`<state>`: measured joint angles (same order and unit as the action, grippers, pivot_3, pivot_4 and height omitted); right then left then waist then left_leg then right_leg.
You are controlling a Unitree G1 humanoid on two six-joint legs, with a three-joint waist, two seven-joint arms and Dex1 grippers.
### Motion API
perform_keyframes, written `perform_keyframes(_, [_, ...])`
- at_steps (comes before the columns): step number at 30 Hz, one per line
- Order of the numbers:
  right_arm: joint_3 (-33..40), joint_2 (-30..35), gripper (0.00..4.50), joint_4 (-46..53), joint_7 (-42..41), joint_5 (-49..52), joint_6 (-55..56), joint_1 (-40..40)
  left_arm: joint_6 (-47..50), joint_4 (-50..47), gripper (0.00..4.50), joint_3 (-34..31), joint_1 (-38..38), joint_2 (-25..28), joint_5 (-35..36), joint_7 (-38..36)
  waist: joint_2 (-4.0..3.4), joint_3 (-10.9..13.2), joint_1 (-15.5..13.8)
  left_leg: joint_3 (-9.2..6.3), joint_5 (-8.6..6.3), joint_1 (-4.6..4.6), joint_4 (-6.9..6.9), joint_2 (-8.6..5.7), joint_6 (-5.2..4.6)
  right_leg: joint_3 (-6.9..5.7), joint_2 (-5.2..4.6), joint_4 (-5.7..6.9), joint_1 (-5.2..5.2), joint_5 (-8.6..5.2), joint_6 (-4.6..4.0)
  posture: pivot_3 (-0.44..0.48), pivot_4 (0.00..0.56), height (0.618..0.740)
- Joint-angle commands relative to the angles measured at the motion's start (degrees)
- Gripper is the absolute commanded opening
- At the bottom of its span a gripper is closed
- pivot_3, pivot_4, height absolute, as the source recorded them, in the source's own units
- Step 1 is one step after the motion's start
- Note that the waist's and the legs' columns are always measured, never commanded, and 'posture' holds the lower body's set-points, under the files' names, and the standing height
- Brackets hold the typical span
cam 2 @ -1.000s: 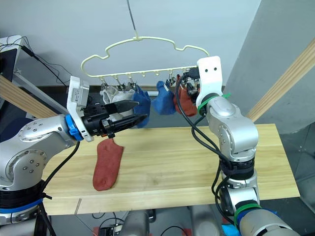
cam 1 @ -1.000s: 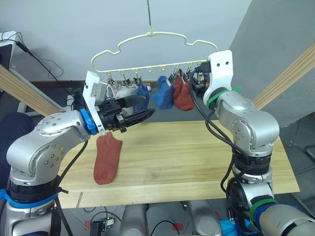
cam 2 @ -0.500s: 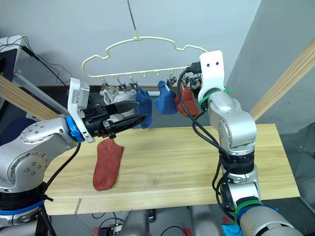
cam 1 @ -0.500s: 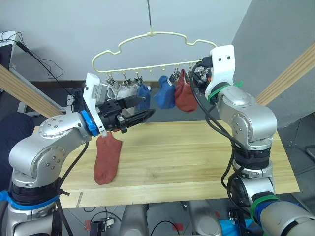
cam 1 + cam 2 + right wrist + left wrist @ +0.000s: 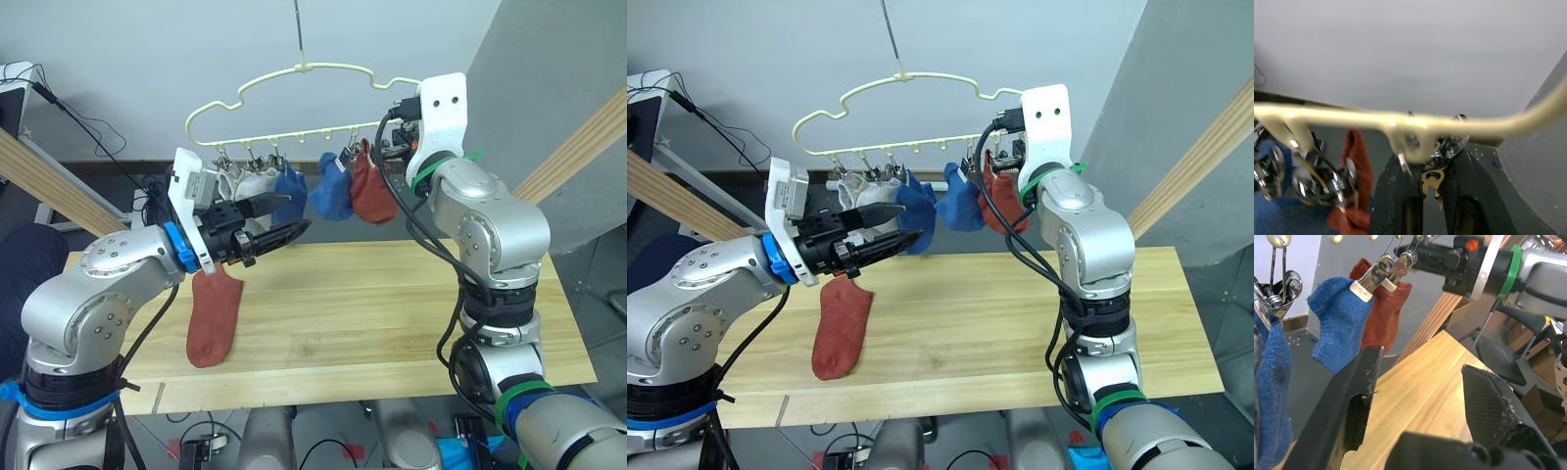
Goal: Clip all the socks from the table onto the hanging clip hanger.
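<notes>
The pale-yellow clip hanger (image 5: pixel 294 88) hangs above the table (image 5: pixel 392 313). Clipped to it in a row are two light grey socks (image 5: pixel 245 181), two blue socks (image 5: pixel 287 186) (image 5: pixel 331 191) and a rust-red sock (image 5: pixel 370 191). Another rust-red sock (image 5: pixel 213 318) lies flat on the table's left part. My left gripper (image 5: pixel 279 217) is open and empty in the air, just in front of the grey and blue socks. My right gripper (image 5: pixel 1432 171) is up at the hanger's right end, its fingers (image 5: pixel 1400 196) shut on a silver clip (image 5: pixel 1433 180).
Thick wooden frame poles slant at the left (image 5: pixel 49 181) and at the right (image 5: pixel 578 157). Cables and a device (image 5: pixel 20 88) sit at the back left, beyond the table. The hanger's hook (image 5: pixel 299 39) rises to the top of the view.
My right arm has risen a little at the hanger's right end, and the hanger with its socks has swung slightly right. The left gripper has barely moved.
</notes>
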<state>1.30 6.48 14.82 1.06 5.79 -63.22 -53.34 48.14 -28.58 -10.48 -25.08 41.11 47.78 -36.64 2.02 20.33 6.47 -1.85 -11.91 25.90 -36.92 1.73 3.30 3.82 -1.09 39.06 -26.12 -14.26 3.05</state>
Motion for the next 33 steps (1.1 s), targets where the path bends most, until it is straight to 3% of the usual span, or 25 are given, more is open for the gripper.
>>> perform_keyframes(1, [1.1,0.0,0.14,1.4,-0.2,0.1,1.2,-1.0,-1.4,-2.3,2.97,-0.3,0.2,-0.3,0.0,0.3,0.0,0.0,0.0,0.0,0.0,0.0,0.0,0.0,0.0,0.0,0.0,0.0,0.0,0.0,0.0,-0.152,0.35,0.74])
perform_keyframes(8, [1.1,-0.3,0.14,2.4,-0.3,0.4,0.0,-0.5,-1.4,-2.1,2.97,-0.3,0.0,-0.3,-0.1,0.1,0.0,0.0,0.0,0.0,0.0,0.0,0.0,0.0,0.0,0.0,0.0,0.01,0.0,0.0,0.0,-0.155,0.348,0.74])
perform_keyframes(9, [1.2,-0.5,0.87,2.6,-0.3,0.6,-0.4,-0.4,-1.4,-2.1,2.97,-0.2,0.0,-0.3,-0.2,0.1,0.0,0.0,0.0,0.0,0.0,0.0,0.0,0.0,0.0,0.0,0.0,0.01,0.0,0.0,0.0,-0.155,0.348,0.74])
perform_keyframes(15, [1.0,-0.8,2.81,3.1,-0.4,0.4,-1.0,-0.1,-1.3,-2.2,2.97,-0.4,0.1,-0.1,-0.2,0.0,0.0,0.0,0.0,0.0,0.0,0.0,0.0,0.0,0.0,0.0,0.0,0.01,0.0,0.0,0.0,-0.151,0.347,0.74])
perform_keyframes(33, [1.2,-0.8,2.81,1.6,-0.2,0.1,0.1,-1.4,-1.4,-2.8,2.97,-0.2,0.2,-0.5,-0.1,0.8,0.0,0.0,0.0,-0.01,0.0,0.0,-0.01,0.0,0.0,-0.01,0.0,0.02,0.0,0.0,-0.01,-0.147,0.339,0.74])
